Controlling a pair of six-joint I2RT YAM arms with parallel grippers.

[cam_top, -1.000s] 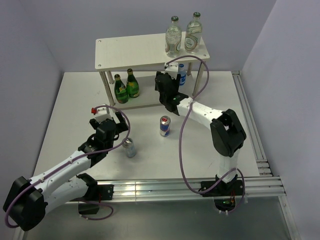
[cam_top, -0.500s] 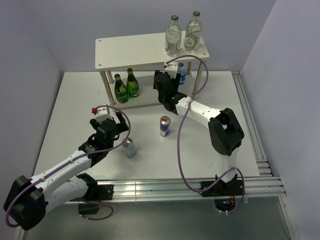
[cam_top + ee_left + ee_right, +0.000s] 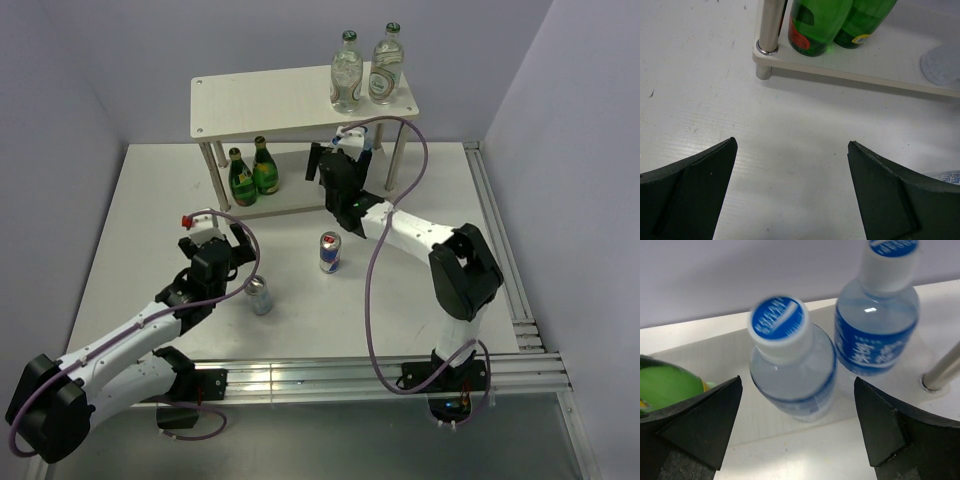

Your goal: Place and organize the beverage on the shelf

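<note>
The shelf (image 3: 280, 98) stands at the back of the table. Two clear glass bottles (image 3: 347, 72) stand on its top board at the right. Two green bottles (image 3: 252, 173) stand on the lower tier, also in the left wrist view (image 3: 815, 25). Two plastic water bottles with blue labels (image 3: 792, 365) (image 3: 879, 325) stand on the lower tier, right of the green ones. My right gripper (image 3: 335, 168) (image 3: 797, 387) is open, its jaws either side of the nearer water bottle and not touching it. My left gripper (image 3: 228, 243) (image 3: 791, 145) is open and empty over the table, short of the shelf.
A blue and silver can (image 3: 329, 252) stands on the table in front of the shelf. A silver can (image 3: 259, 295) stands by my left gripper. A shelf leg (image 3: 769, 30) is at the front left corner, another (image 3: 942, 372) right of the water bottles. Walls enclose the table.
My right wrist has turned and its elbow has swung a little to the right, with the gripper staying at the lower tier. The left arm has not moved.
</note>
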